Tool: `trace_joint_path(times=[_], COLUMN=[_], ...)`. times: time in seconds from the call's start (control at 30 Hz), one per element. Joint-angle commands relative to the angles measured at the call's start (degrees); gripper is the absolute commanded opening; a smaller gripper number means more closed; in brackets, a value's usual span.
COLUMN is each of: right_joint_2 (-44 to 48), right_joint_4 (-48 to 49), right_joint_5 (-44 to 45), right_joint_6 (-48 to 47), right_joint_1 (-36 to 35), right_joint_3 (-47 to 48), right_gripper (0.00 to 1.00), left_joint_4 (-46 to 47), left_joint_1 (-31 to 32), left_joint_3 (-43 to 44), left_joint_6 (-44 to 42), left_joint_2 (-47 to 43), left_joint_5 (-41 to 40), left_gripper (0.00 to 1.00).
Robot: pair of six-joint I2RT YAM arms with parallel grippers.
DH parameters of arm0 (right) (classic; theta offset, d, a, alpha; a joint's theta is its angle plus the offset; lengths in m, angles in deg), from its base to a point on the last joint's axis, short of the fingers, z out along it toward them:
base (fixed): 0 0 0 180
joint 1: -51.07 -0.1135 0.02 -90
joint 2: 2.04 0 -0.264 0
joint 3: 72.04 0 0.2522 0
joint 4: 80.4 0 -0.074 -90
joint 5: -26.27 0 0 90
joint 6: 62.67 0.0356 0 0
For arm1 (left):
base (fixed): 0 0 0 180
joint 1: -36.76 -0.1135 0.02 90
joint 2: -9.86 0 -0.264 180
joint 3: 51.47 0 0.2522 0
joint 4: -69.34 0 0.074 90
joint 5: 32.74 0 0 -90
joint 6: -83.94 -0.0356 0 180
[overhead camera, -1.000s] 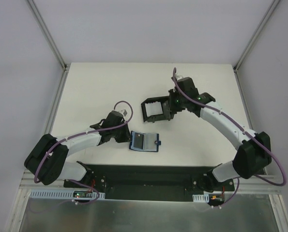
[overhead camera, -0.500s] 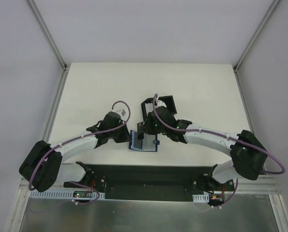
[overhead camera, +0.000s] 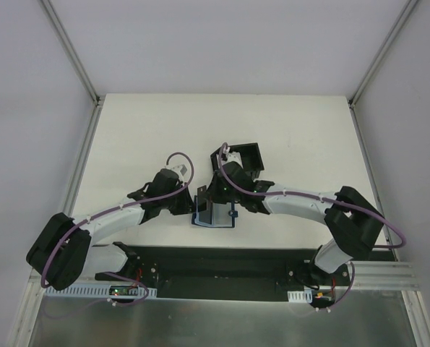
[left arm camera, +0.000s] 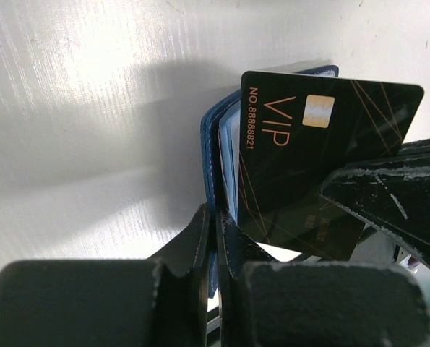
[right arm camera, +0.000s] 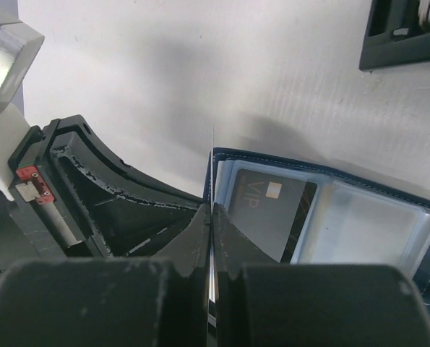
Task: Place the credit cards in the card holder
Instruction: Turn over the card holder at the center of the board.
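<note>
The navy card holder (overhead camera: 222, 217) lies open on the table in front of the arms. My left gripper (left arm camera: 216, 217) is shut on its left flap (left arm camera: 213, 155), which stands lifted. My right gripper (right arm camera: 212, 210) is shut on a dark credit card marked VIP (left arm camera: 330, 137) and holds it upright, edge-on in the right wrist view (right arm camera: 212, 163), at the holder's left clear pocket. Another dark VIP card (right arm camera: 269, 213) shows inside that pocket. In the top view the two grippers meet over the holder: the left (overhead camera: 188, 205), the right (overhead camera: 213, 196).
A black square tray (overhead camera: 249, 155) stands just behind the holder and still has pale cards in it (right arm camera: 417, 18). The holder's right pocket (right arm camera: 373, 224) looks pale and empty. White walls and aluminium posts bound the table.
My right arm has swung from the black tray down and left to the holder, carrying a card. My left gripper has stayed at the holder's left flap.
</note>
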Motion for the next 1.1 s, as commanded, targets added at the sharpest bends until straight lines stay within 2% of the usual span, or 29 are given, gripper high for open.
trace_joint_path(times=[0.0,0.6,1.07], right_joint_2=[-0.2,-1.7,0.8], right_joint_4=[2.7,-5.8,-9.9], right_joint_5=[-0.2,5.3,6.8], right_joint_6=[0.8,-1.8,-3.9], right_joint_1=[-0.5,-2.8,-3.0], right_joint_3=[2.9,4.2,4.5], right_gripper=[0.0,0.0,0.0], left_joint_4=[1.3,1.4,1.4], left_joint_1=[0.3,0.3,0.3], left_joint_3=[-0.5,-0.7,-1.2], left_joint_6=[-1.7,-1.5,-1.1], left_joint_2=[-1.2,-2.1,-1.9], left_joint_5=[1.4,0.8,0.0], left_gripper=[0.0,0.0,0.0])
